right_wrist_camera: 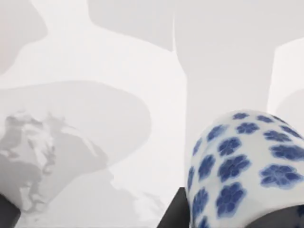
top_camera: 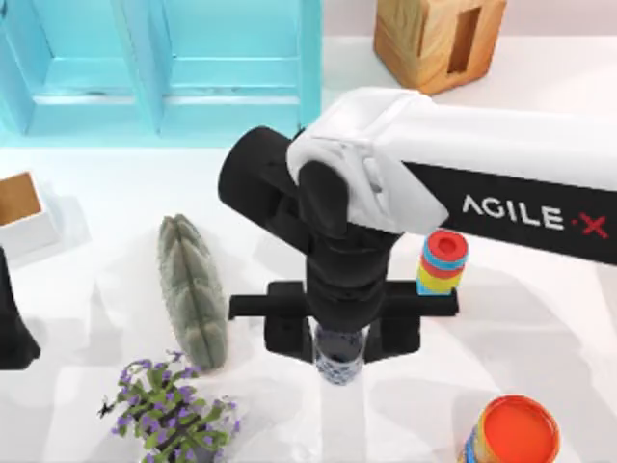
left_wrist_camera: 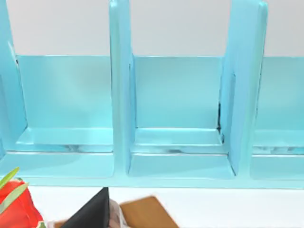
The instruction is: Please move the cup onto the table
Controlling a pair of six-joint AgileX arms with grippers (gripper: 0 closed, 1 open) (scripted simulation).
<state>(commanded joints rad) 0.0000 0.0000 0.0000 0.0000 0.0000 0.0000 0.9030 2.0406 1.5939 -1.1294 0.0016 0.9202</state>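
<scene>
The cup (top_camera: pixel 339 367), white with dark blue flowers, hangs upright right under my right gripper (top_camera: pixel 339 345) over the front middle of the table (top_camera: pixel 540 338). My right arm reaches in from the right, and its gripper is shut on the cup near the rim. In the right wrist view the cup (right_wrist_camera: pixel 242 171) is close up, base pointing down at the white tabletop (right_wrist_camera: pixel 118 57), with a dark finger (right_wrist_camera: pixel 173 214) against its side. I cannot tell whether the base touches the table. My left arm (top_camera: pixel 12 323) is parked at the left edge.
A light blue shelf unit (top_camera: pixel 164 68) lines the back left. A wooden block (top_camera: pixel 439 39) stands at the back right. Near the cup are a rainbow ring stack (top_camera: pixel 443 262), an orange-topped can (top_camera: pixel 511 434), a grey-green cactus (top_camera: pixel 193 289) and a purple flowering plant (top_camera: pixel 169 415).
</scene>
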